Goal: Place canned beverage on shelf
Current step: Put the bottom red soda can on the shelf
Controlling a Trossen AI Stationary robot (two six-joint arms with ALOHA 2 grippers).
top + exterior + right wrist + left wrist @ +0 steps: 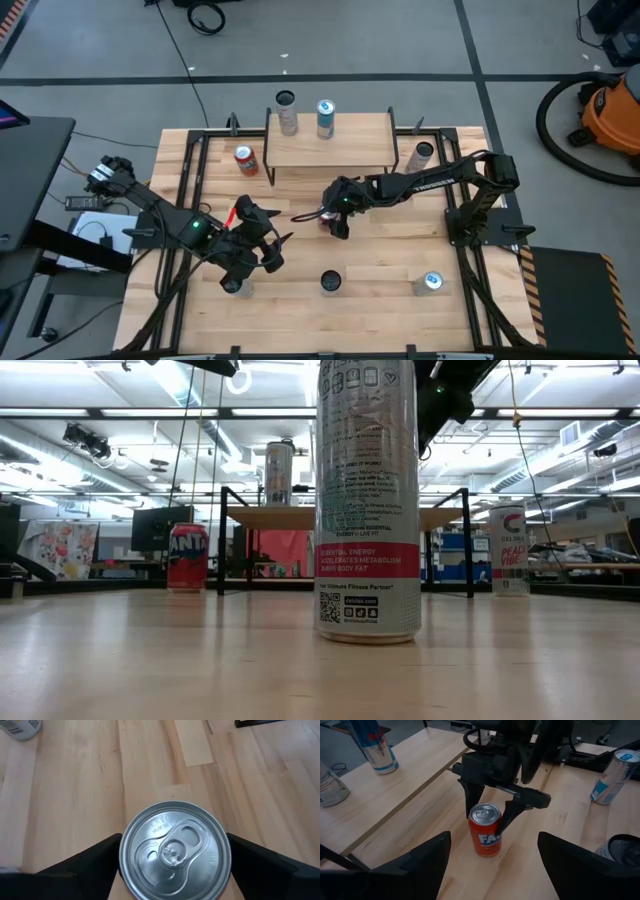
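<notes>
The right end effector [490, 810] straddles a red can [485, 830], contact unclear; the left end effector [262, 240] gapes wide nearby.

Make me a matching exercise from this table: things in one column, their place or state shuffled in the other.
Things:
1. blue can
2. red can
3. left gripper
4. tall can nearest the low camera

Place or state:
a. between the fingers of the right gripper
b. alone on the tabletop, no gripper at it
c. standing on the shelf
d. open, holding nothing

Pairs: 1-c, 2-a, 3-d, 4-b
</notes>
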